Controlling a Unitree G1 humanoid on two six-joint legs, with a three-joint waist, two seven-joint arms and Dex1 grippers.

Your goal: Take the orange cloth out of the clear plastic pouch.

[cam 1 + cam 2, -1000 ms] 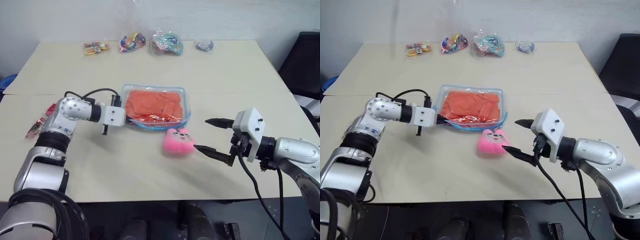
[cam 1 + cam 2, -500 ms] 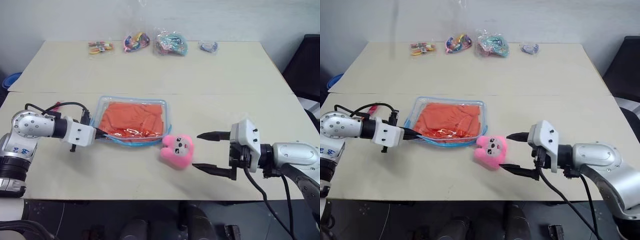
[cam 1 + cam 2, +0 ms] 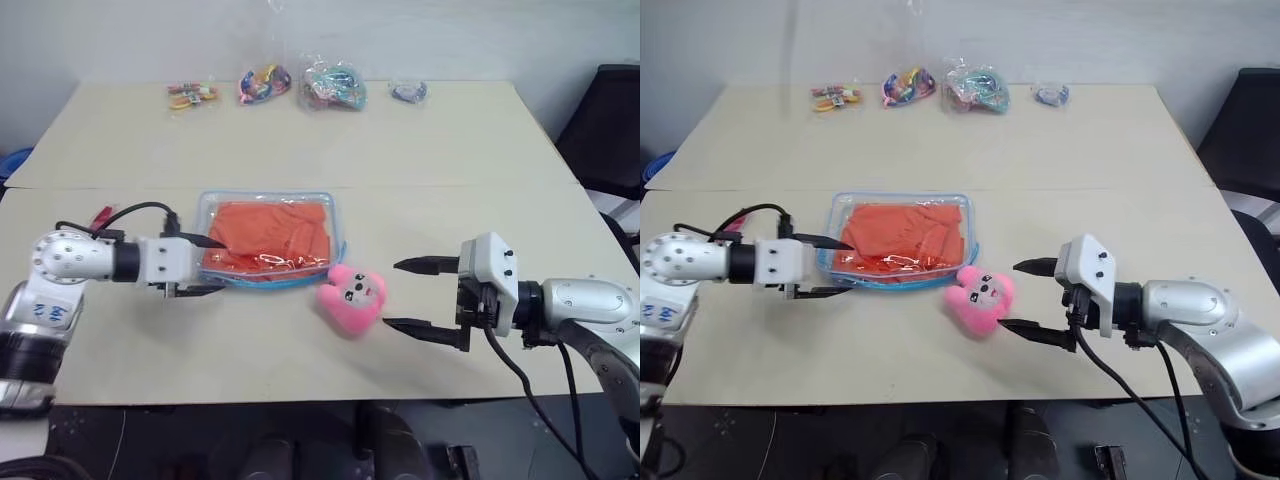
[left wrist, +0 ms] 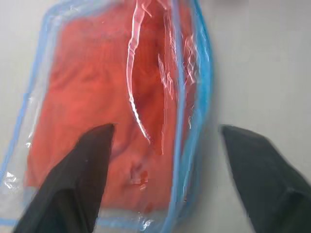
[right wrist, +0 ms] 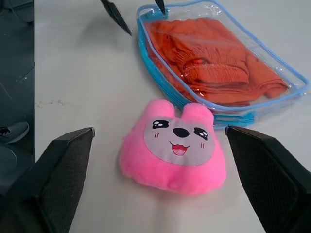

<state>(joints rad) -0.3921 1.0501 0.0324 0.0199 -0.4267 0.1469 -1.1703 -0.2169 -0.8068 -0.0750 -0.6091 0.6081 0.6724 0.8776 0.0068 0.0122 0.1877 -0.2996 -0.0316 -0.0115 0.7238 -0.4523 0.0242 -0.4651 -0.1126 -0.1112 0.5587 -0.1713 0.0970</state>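
- Clear plastic pouch (image 3: 272,240) lies mid-counter (image 3: 450,160), orange cloth (image 3: 270,228) inside it.
- Left tool (image 3: 208,266) released, fingers spread at the pouch's left end, holding nothing.
- Right tool (image 3: 408,295) released, wide apart beside pink plush toy (image 3: 351,297), near the counter's front edge.

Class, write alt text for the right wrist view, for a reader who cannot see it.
A pink plush toy with a smiling face lies on a pale table between the right gripper's two open black fingers. Just beyond it lies the clear plastic pouch with blue edging, the orange cloth folded inside.
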